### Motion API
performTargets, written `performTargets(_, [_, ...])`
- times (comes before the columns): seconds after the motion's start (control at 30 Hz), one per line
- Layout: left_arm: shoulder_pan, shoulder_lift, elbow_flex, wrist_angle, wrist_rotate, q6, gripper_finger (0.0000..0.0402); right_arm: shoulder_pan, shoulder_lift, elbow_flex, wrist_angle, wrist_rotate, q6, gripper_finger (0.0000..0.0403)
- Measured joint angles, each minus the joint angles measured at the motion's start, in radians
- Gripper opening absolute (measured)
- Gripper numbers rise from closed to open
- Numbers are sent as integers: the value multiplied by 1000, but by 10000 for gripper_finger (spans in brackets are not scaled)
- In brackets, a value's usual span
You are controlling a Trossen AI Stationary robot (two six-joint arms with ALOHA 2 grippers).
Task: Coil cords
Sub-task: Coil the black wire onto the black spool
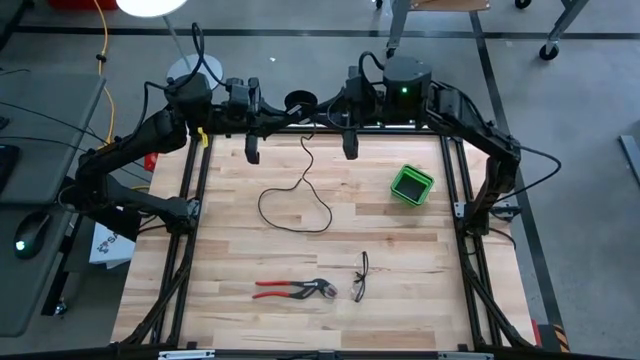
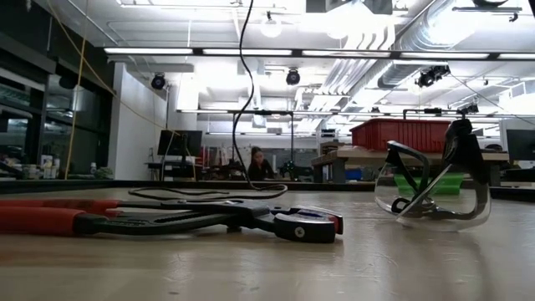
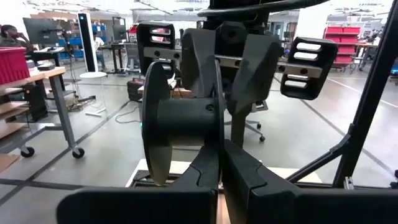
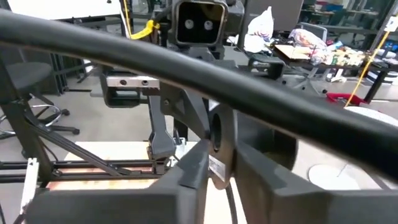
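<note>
Both grippers meet at the reel (image 1: pixel 298 101) above the table's far edge: the left gripper (image 3: pixel 219 168) is clamped tight on one flange, the right gripper (image 4: pixel 219 163) pinches the other. The cord (image 1: pixel 300 190) hangs below, looped on the table (image 1: pixel 400 290); a loose pinch could let the reel twist, snagging or spilling cord.

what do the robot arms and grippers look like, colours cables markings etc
Both arms are dark, nearly black, built of jointed segments with loose black cables looping along them. The left arm shows a small red patch low on its side. The right arm joins a round black housing with a green light. The fingers are matte black, broad and wedge-shaped.
</note>
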Motion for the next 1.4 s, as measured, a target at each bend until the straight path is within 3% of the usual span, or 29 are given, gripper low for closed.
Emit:
performTargets(0.13, [0,0,0,0,0,1,0,0,0,0,-1,6,8,8])
performTargets(0.3, [0,0,0,-1,-1,-1,5,1,0,0,-1,28,38,2])
performTargets(0.5, [11,-18,0,-74,-12,-4,40,-2,-8,-1,-8,48,53,1])
performTargets(0.73, [24,-90,0,-281,-181,22,97,-32,-51,0,-14,84,122,1])
performTargets(0.93, [16,-136,0,-394,-348,91,130,-118,-52,0,-108,-132,404,0])
performTargets(1.07, [12,-127,0,-300,-295,63,139,-125,-37,0,-124,-200,385,0])
performTargets(1.27, [12,-101,0,-25,-36,-186,141,-117,-22,-1,-68,-180,259,0])
performTargets(1.4, [12,-98,0,-5,1,-259,141,-107,-22,0,32,-186,230,0])
